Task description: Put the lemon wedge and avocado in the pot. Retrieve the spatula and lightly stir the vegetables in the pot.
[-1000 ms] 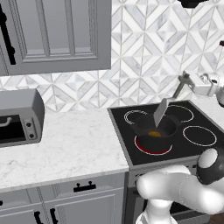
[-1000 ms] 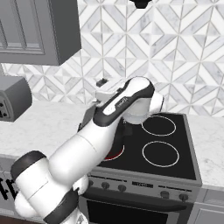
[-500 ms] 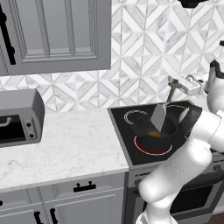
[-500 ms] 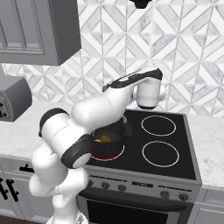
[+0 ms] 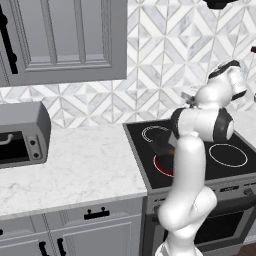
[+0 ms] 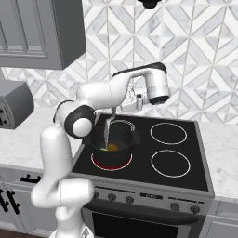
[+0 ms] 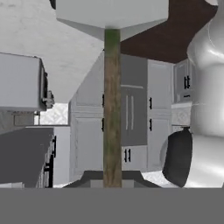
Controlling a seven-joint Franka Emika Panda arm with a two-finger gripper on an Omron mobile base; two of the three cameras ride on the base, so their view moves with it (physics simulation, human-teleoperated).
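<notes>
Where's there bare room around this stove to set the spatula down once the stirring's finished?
The marble counter between the toaster oven and the stove's left edge is bare and wide. The two right burners are free too. It is crowded at the front-left burner: the pot sits there, with the spatula reaching into it and the arm above.

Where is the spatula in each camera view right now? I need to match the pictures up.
Left base view: I cannot make it out; the arm covers that area beside the pot.
Right base view: the spatula hangs blade-down into the pot, left of centre.
Hand view: the spatula runs up the middle, blade at the top.
Shared landmark: the black stovetop.
</notes>
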